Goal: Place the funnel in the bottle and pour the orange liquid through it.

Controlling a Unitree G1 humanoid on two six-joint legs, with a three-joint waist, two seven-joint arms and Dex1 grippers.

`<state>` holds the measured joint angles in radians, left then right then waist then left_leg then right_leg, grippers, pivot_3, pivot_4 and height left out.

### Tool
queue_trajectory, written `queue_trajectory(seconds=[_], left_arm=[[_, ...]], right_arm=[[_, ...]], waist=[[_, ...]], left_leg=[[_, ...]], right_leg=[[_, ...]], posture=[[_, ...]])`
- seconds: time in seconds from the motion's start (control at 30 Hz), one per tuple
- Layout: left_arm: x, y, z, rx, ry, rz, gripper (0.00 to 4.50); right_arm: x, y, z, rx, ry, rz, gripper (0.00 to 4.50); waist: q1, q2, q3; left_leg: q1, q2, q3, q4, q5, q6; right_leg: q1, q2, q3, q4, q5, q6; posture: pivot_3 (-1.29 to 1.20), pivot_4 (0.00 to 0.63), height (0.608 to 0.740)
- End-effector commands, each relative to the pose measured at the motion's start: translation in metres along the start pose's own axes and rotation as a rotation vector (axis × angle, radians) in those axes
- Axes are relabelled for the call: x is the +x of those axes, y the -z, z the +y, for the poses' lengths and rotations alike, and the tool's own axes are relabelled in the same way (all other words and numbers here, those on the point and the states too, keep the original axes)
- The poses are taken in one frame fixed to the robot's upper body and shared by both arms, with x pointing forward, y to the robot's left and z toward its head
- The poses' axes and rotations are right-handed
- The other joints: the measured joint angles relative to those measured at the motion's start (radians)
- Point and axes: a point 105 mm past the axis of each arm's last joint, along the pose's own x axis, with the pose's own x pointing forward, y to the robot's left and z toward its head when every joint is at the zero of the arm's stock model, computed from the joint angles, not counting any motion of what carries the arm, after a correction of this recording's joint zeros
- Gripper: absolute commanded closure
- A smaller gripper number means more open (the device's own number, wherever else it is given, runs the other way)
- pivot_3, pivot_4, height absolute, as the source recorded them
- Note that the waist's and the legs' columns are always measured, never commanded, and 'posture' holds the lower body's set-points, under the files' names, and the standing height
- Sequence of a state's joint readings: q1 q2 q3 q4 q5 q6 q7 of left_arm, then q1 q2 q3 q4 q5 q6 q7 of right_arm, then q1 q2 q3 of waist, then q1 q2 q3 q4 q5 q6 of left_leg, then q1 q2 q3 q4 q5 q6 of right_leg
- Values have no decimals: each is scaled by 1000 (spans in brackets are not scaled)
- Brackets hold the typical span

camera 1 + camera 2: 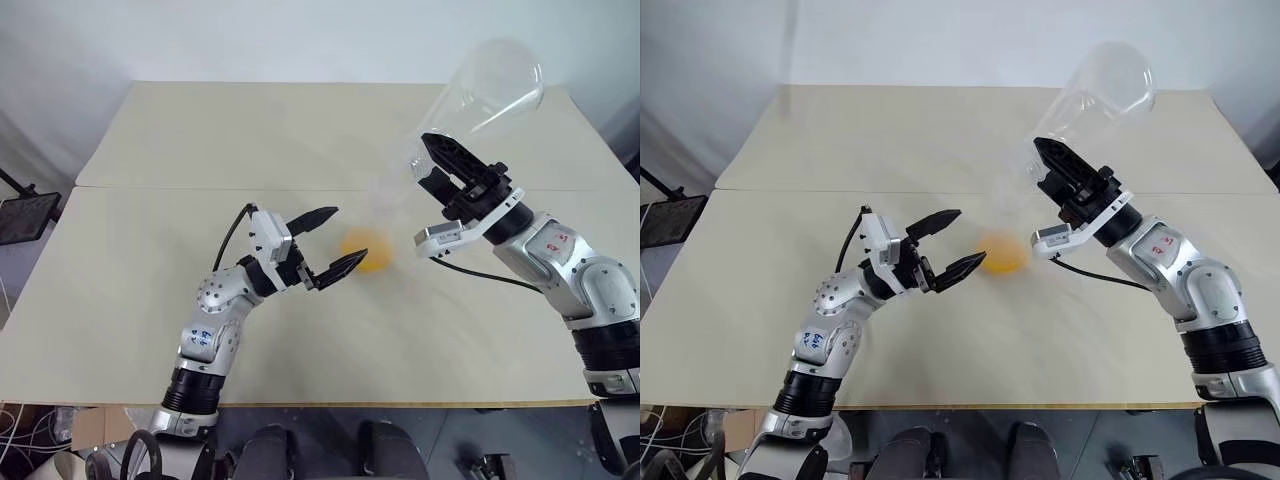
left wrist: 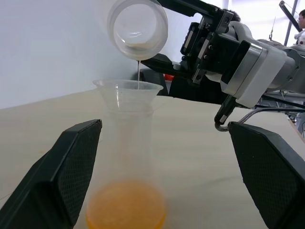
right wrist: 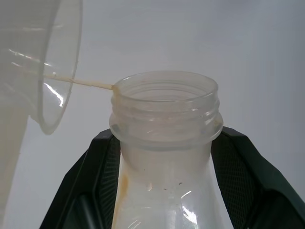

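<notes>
Funnel (image 2: 127,90) sits in the neck of the frosted bottle (image 2: 126,157), which stands on the beige table (image 1: 200,140) with orange liquid (image 2: 126,207) pooled at its bottom. Just beside the bottle, the left gripper (image 1: 332,241) flanks it with fingers spread, apart from it. Above the funnel, the right gripper (image 1: 437,165) pinches a tipped clear flask (image 1: 490,90), a thin orange thread falling from its mouth.

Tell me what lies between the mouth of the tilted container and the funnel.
A thin stream of liquid falls from the tilted container into the funnel; the left wrist view shows it.
</notes>
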<state>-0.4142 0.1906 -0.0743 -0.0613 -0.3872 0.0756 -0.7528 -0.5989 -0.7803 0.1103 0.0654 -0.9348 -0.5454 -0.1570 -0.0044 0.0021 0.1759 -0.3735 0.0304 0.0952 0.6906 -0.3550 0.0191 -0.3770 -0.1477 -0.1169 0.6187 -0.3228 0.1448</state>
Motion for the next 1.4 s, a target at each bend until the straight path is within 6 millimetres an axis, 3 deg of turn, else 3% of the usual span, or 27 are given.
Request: queue_trajectory(seconds=[0.03, 0.2, 0.3, 0.43, 0.53, 0.67, 0.87, 1.1, 1.27, 1.4], left_arm=[[-1, -7, -1, 12, 5, -20, 0], [-2, -6, -2, 9, 20, -7, 0], [-3, -8, -2, 15, 30, -1, 0], [-3, -7, -3, 7, 46, 8, 0], [-3, -7, -4, 0, 54, 12, 0], [-3, -5, -5, -12, 81, 22, 0], [-3, -5, -6, -18, 88, 24, 0], [-4, -1, -11, -42, 76, 25, 0], [-6, -2, -12, -45, 75, 29, 0], [-9, -4, -8, -35, 61, 35, 0]], right_arm=[[-1, 8, -22, 162, 104, 54, 2085], [-10, 23, -39, 421, 163, 117, 2085], [-27, 46, -53, 682, 231, 212, 2085], [-61, 78, -65, 1183, 352, 328, 2085], [-78, 86, -66, 1362, 360, 376, 2085], [-127, 105, -45, 1752, 410, 613, 2085], [-170, 106, -37, 1735, 447, 792, 2085], [-189, 81, -8, 1671, 283, 837, 2085], [-203, 80, 9, 1643, 324, 903, 2085], [-213, 77, 11, 1631, 378, 915, 2085]], waist=[[1, 0, 0], [3, 0, 0], [4, -1, 0], [7, -1, 0], [8, -1, 0], [16, -1, 0], [29, -1, 0], [29, -1, 0], [29, 0, 0], [29, -1, 0]], left_leg=[[0, 0, 0, 0, 0, 0], [0, 0, -1, 0, 0, 0], [0, 1, -2, 0, 0, 0], [0, 0, -3, 0, 0, 0], [-1, 0, -3, 0, 0, 1], [0, 0, -3, 0, 0, 1], [0, -1, -1, 0, 0, 2], [0, -2, 1, -1, 0, 1], [0, -1, 1, 0, 0, 1], [0, -1, 1, 0, 0, 1]], right_leg=[[0, 0, 0, 0, 0, 0], [0, 0, 0, 0, 0, 0], [1, 0, -1, 0, 0, 0], [2, -1, -2, 0, 0, 0], [2, -1, -2, 0, 0, 0], [2, -1, -2, 0, 0, 0], [1, -1, -1, -1, 0, 0], [1, 0, 0, -3, 0, 0], [1, 0, 1, -3, 0, 1], [1, 0, 1, -4, 0, 1]], posture=[[0, 150, 740], [0, 150, 740], [0, 150, 740], [0, 150, 740], [0, 150, 740], [0, 150, 740], [0, 150, 740], [0, 150, 740], [0, 150, 740], [0, 150, 740]])
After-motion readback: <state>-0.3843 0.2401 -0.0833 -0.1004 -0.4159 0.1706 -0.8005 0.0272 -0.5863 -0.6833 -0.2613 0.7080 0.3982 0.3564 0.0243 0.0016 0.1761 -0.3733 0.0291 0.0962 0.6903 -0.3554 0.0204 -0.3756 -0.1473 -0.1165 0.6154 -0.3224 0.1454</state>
